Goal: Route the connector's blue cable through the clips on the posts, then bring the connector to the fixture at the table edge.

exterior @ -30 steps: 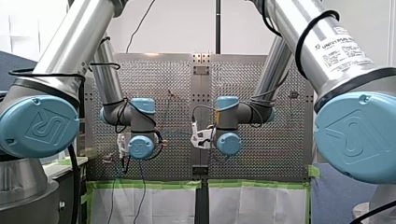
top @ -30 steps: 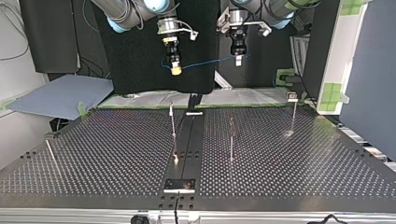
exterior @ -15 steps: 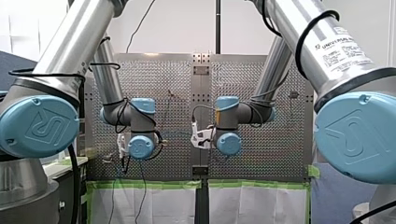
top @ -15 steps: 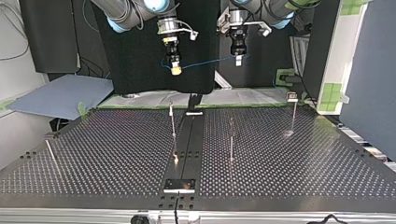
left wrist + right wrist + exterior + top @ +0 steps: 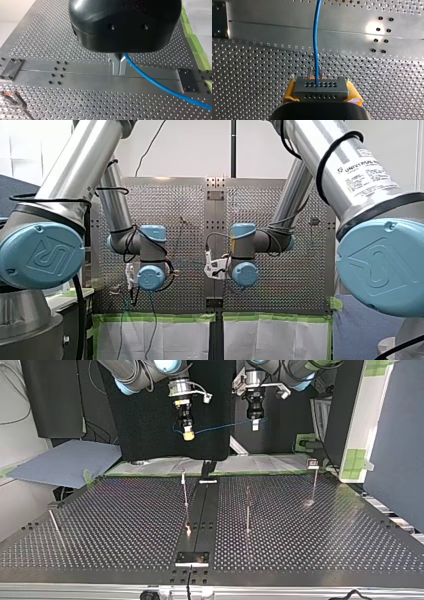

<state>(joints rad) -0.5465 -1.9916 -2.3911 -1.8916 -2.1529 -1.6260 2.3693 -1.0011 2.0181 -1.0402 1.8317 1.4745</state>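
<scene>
Closest in, in the right wrist view: grey connector point(image 5: 320, 89) clamped end to end between the yellow pads point(image 5: 290, 94) of my right arm's jaws, parted just to its length. Could pivot or slip out under a sideways tug from the blue cable point(image 5: 315, 40), given so narrow a hold on the two ends. Just ahead of the connector, two small metal prongs point(image 5: 311, 72); cannot tell whether part of it or something lower down.

Next out, in the left wrist view: metal fingers point(image 5: 119, 65) of my left arm's jaws closed together, apparently pinching the cable near their root. Risk here of sliding along the cable instead of gripping, or of kinking it at the pinch.

Further off, in the top view: both jaws high above the perforated desk point(image 5: 125, 525), cable strung between them, well clear of the thin posts point(image 5: 185, 491). Likely trouble: too much slack for a clean drop into a clip point(image 5: 313, 464), or too much tension and a bent post. Farthest from the jaws, the plate point(image 5: 192, 558) at the desk's edge, probably just joining the desk's halves: not yet approached.

Pointing: connector's long axis across the jaws, pad to pad; holed face turned ahead of the jaws, cable leaving its middle. Cable's long axis close to level, rising slightly toward the top view's right.
</scene>
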